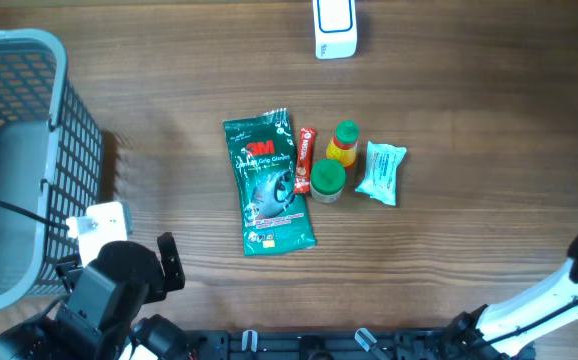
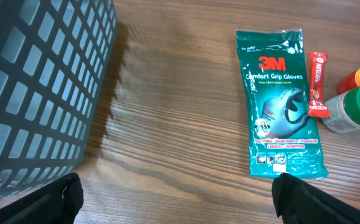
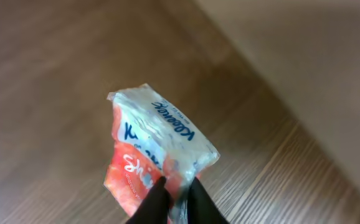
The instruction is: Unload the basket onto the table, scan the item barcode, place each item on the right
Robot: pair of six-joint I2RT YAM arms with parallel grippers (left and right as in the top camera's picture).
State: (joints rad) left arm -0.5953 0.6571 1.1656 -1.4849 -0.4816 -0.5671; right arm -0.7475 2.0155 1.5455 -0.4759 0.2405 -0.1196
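Thin pinch on the Kleenex pack, no barcode showing

Basket sat far left, and the left gripper next to it was spread wide with nothing in it. Gloves lay flat mid-table. Over on the right, the right gripper was clamped on just the pack's bottom edge, up off the table. With crinkly wrap and that tiny bite it could've slipped or swung, and the code might've faced the wrong way.
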